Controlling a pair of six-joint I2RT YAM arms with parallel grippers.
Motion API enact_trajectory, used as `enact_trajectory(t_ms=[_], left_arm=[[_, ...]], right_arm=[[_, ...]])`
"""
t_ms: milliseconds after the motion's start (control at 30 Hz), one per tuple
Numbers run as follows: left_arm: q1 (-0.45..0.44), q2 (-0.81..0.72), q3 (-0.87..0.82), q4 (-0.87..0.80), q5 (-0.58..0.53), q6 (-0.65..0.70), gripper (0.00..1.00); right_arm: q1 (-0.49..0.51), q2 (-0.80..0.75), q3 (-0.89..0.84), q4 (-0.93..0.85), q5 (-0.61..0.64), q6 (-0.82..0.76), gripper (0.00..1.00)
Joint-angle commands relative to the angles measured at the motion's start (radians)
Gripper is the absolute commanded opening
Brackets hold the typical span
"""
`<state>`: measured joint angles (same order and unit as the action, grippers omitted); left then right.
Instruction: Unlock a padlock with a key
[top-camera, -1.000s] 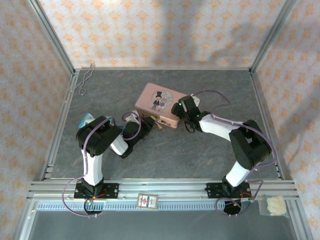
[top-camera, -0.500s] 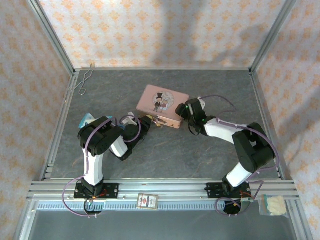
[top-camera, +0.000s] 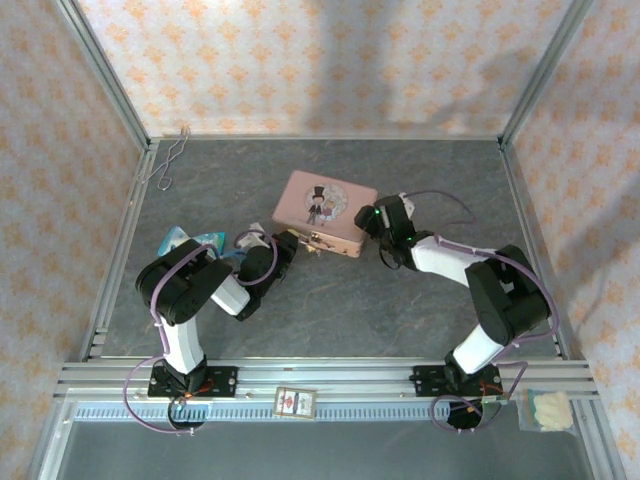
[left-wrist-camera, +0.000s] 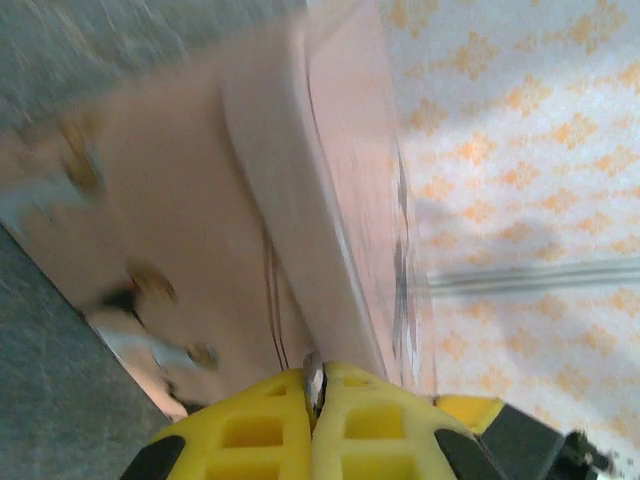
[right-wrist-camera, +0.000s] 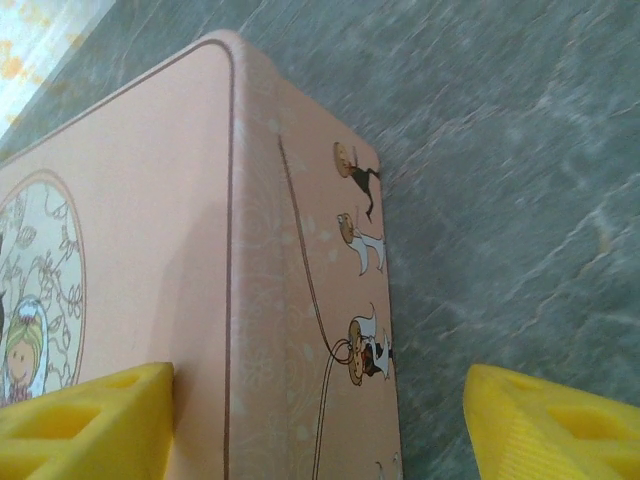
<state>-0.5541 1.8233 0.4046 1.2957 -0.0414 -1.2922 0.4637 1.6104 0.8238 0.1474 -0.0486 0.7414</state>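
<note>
The top view is sharp under soft, even light, with broad faint shadows on the back wall (top-camera: 330, 60) at 12 and 2 o'clock. The left wrist view is smeared by motion blur, worst on the tin (left-wrist-camera: 200, 220) toward 9 o'clock. The right wrist view is bright and crisp on the tin, softer over the counter (right-wrist-camera: 520, 150) at 3 o'clock.

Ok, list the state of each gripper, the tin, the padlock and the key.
left gripper: shut on the key.
right gripper: open, at the pink tin's end.
pink tin: lid closed.
padlock: at the tin's front; too small to tell if locked.
key: pinched between the fingers.
</note>
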Motion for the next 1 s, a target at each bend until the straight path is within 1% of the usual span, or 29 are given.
enact_trajectory(t_ms=[0, 67, 133, 200, 267, 367, 567, 667, 800, 833, 900, 933, 967], left_arm=[[0.005, -0.012, 0.0, -0.021, -0.101, 0.016, 0.0], [-0.015, 0.008, 0.014, 0.018, -0.132, 0.034, 0.0], [-0.035, 0.043, 0.023, 0.113, -0.16, 0.08, 0.0], [-0.038, 0.078, 0.012, 0.217, -0.175, 0.068, 0.0], [-0.036, 0.078, 0.001, 0.249, -0.179, 0.052, 0.0], [-0.033, 0.041, -0.008, 0.169, -0.157, 0.07, 0.0], [-0.03, -0.11, -0.053, -0.021, -0.076, 0.132, 0.0], [-0.03, -0.188, -0.046, -0.177, 0.002, 0.171, 0.0], [-0.039, -0.281, -0.036, -0.379, 0.096, 0.225, 0.0], [-0.044, -0.301, -0.025, -0.442, 0.119, 0.248, 0.0], [-0.058, -0.326, -0.006, -0.534, 0.17, 0.292, 0.0], [-0.07, -0.334, 0.0, -0.573, 0.19, 0.305, 0.0], [-0.082, -0.341, 0.0, -0.597, 0.2, 0.31, 0.0]], right_arm=[[-0.036, 0.036, -0.02, -0.083, 0.066, 0.023, 0.72], [-0.036, 0.036, -0.025, -0.068, 0.042, 0.032, 0.7], [-0.033, 0.034, -0.03, -0.06, 0.023, 0.039, 0.7], [-0.034, 0.025, -0.034, -0.062, 0.029, 0.033, 0.7], [-0.035, 0.012, -0.031, -0.075, 0.052, 0.02, 0.7], [-0.035, -0.006, -0.013, -0.096, 0.083, -0.021, 0.71], [-0.036, -0.057, 0.044, -0.116, 0.132, -0.158, 0.76], [-0.036, -0.09, 0.069, -0.141, 0.183, -0.217, 0.79], [-0.04, -0.147, 0.076, -0.151, 0.212, -0.273, 0.84], [-0.04, -0.163, 0.074, -0.152, 0.219, -0.285, 0.87], [-0.043, -0.191, 0.073, -0.164, 0.234, -0.295, 0.89], [-0.045, -0.202, 0.074, -0.173, 0.241, -0.299, 0.93], [-0.045, -0.214, 0.072, -0.177, 0.245, -0.302, 0.94]])
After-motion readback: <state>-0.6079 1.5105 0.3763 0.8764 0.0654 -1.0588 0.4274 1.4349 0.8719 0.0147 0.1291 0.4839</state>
